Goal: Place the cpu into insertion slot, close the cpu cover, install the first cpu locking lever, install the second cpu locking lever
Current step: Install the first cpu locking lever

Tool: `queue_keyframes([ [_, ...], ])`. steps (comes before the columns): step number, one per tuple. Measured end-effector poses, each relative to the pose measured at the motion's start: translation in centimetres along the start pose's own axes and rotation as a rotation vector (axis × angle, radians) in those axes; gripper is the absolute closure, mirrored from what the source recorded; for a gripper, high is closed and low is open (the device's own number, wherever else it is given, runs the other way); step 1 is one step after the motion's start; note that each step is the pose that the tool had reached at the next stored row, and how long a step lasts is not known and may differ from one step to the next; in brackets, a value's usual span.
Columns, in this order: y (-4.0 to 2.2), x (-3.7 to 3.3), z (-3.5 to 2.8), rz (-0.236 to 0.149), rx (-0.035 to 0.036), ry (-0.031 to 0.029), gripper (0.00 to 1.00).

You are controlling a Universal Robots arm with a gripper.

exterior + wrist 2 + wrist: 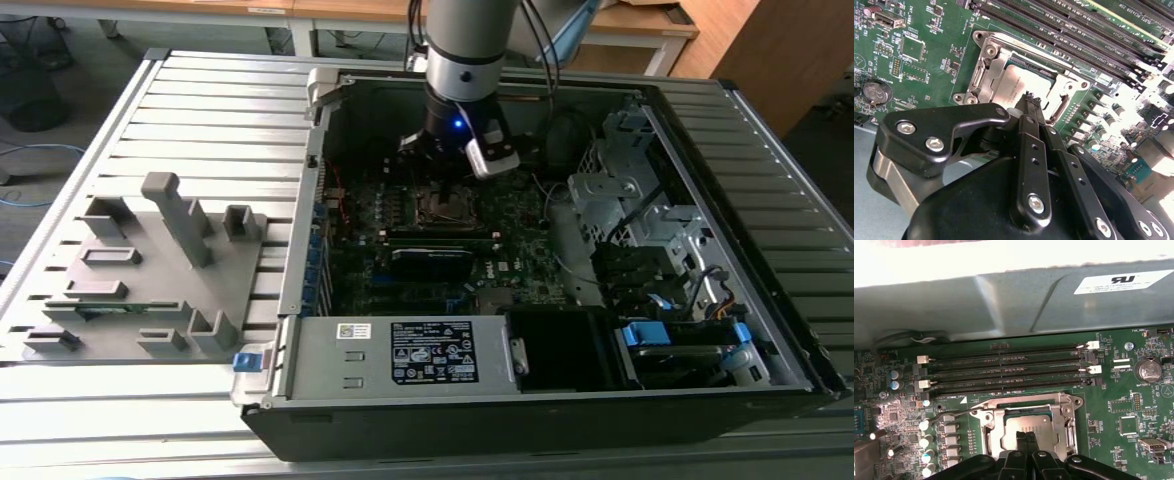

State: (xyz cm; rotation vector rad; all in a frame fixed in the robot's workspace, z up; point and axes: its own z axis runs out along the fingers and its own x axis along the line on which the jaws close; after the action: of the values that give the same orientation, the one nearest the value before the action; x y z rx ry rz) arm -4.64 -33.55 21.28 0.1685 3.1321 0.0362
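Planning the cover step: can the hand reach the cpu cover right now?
Probably yes. The hand hangs right over the cpu cover, which frames the cpu in the first wrist view; nothing stands between them.

The arm (467, 40), at the top centre of the exterior view, is a smooth grey tube. It ends in a black wrist with a small blue light (458, 125) and a white block (491, 158) on its side. Dark cables (539, 40) run beside it. In the second wrist view the gripper (1029, 101) is matt black, with curved link plates, silver screws (934, 145), slim bars with small holes and ridged tips.
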Motion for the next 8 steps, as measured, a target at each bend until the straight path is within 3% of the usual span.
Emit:
queue_keyframes([
  [8, -0.04, 0.38, 0.01, 0.0, -0.0002, -0.0001, 0.89],
])
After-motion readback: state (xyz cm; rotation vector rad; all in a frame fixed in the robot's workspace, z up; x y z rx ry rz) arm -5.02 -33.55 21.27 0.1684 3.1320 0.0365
